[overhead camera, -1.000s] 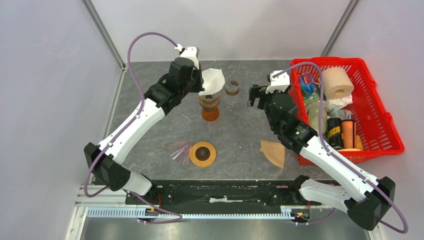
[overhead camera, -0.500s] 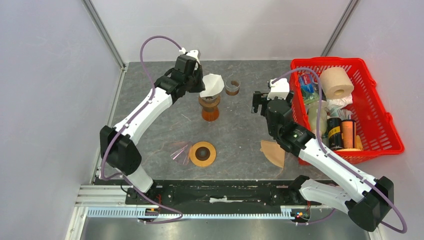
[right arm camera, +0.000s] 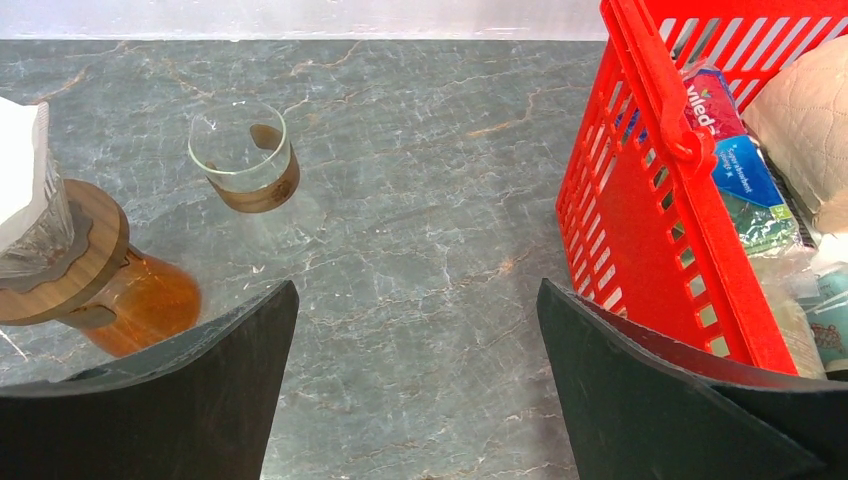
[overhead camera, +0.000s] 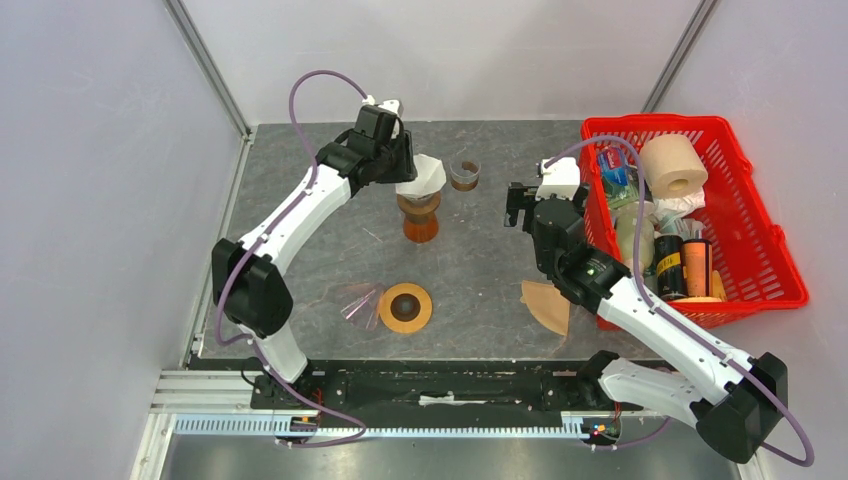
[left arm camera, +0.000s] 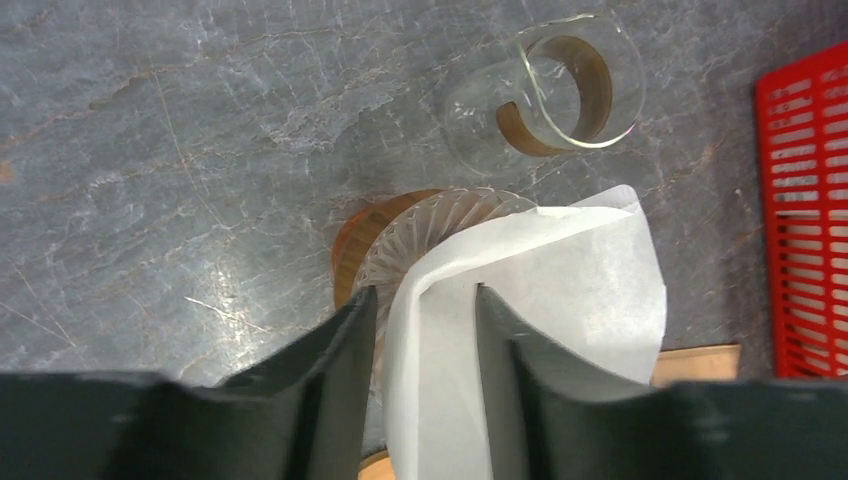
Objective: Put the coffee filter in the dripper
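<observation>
Coffee filter (left arm camera: pixel 560 290) between left fingers (left arm camera: pixel 335 350)

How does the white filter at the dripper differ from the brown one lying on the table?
The white filter is white, the brown filter tan. The white filter sits in the glass dripper between the left hand's parted fingers; the brown filter lies flat on the table by the right arm. Both look like cone-shaped paper filters.
</observation>
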Robot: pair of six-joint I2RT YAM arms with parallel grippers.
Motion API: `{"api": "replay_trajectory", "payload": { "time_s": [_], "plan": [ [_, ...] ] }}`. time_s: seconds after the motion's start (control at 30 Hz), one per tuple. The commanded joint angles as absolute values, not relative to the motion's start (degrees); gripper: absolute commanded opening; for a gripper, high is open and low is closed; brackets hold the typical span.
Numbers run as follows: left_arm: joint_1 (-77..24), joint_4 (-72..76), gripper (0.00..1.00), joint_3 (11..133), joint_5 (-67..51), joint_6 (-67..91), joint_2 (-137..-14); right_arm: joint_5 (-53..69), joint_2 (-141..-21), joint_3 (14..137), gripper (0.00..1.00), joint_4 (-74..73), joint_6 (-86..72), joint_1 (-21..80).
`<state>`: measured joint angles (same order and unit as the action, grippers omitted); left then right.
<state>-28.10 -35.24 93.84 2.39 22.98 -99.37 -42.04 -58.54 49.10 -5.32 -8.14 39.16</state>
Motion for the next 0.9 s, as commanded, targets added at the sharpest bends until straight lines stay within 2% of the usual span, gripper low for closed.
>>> {"api": "replay_trajectory", "payload": {
  "time_s": [0.0,0.27,0.47,0.63,0.87],
  "plan": [
    [-28.0,-36.0,0.56,96.9,2.3,22.1,-96.8,-43.7,-57.7,48.8,0.97,-4.7,-8.7,39.2],
    [-28.2,-37.3,0.79,98.2,5.6,19.9,-92.5,-45.5,-57.3,48.4,0.97,-6.1,-8.8,39.2],
    [-28.7,-37.4,0.82,99.8,3.8,18.4,-91.3,-46.6,-56.8,48.1,0.97,-6.9,-9.2,39.2],
    [-30.3,-37.4,0.66,101.3,-1.9,17.4,-92.6,-47.2,-57.0,48.1,0.97,-7.8,-9.3,39.2],
    [-32.0,-40.3,0.43,103.6,-0.9,15.3,-97.8,-48.5,-56.8,47.5,0.97,-9.0,-9.5,39.2]
  ]
}}
